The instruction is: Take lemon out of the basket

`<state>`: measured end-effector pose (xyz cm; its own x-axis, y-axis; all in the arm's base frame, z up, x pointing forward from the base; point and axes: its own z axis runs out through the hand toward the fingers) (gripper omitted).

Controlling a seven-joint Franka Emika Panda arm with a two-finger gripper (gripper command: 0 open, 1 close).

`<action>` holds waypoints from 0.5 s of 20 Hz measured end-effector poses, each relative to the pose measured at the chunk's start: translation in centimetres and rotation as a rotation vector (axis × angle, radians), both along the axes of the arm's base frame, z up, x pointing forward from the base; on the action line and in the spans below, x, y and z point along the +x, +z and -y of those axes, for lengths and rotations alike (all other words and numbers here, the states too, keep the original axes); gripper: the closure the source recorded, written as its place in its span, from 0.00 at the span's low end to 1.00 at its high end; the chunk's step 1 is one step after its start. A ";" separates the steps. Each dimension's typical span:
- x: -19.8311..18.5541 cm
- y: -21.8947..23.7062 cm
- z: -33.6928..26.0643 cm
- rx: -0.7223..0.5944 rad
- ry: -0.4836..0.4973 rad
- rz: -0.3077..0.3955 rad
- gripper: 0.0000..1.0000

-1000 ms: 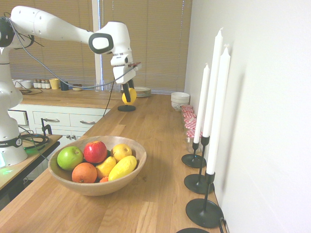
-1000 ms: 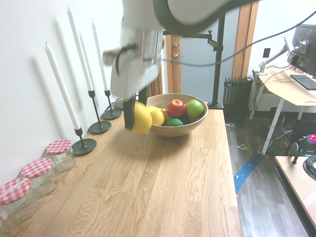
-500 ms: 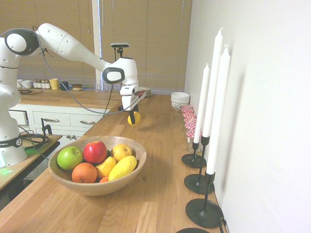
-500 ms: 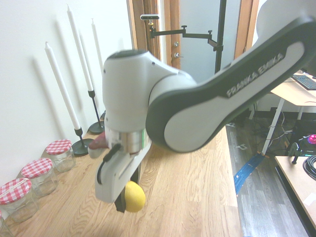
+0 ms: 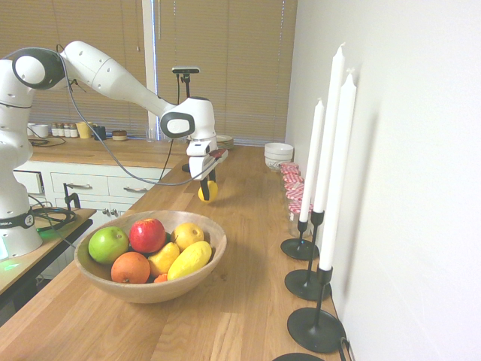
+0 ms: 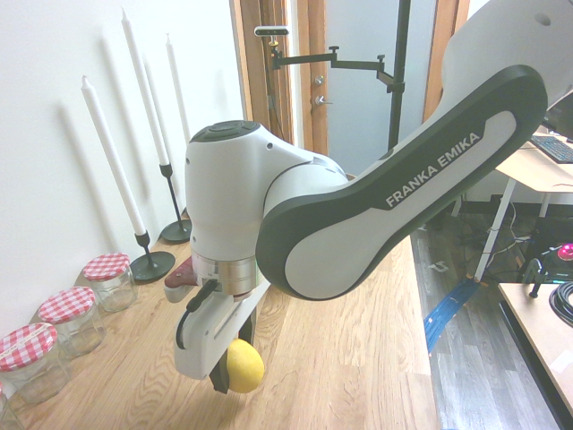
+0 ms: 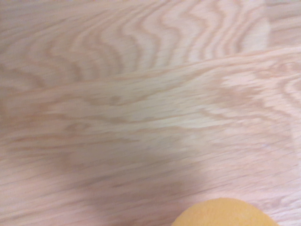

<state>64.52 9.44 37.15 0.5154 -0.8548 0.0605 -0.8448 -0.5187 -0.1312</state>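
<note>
glossy white arm [image 5: 113,71], dark grey joints, "franka emika" lettering, black cable

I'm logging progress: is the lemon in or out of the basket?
Out. The lemon sits between the gripper's fingers low over the wooden counter, well beyond the basket.

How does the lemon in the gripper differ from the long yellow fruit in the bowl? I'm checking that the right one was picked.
The lemon is plump and oval; the long yellow fruit is slimmer and longer. The lemon is clamped in the gripper low over the wooden counter, far from the basket; the long fruit lies in the basket among other fruit. Both are bright yellow.
</note>
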 end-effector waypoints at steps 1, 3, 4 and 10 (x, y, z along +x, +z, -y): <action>0.1 -0.2 0.2 0.000 -0.004 -0.003 0.00; 0.2 -0.5 0.5 -0.001 -0.008 -0.006 0.00; 0.3 -0.5 0.6 -0.001 -0.009 -0.007 0.00; 0.8 0.2 1.2 -0.001 -0.016 -0.006 0.00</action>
<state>65.33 8.24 37.38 0.5020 -0.8629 0.0579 -0.8538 -0.5052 -0.1257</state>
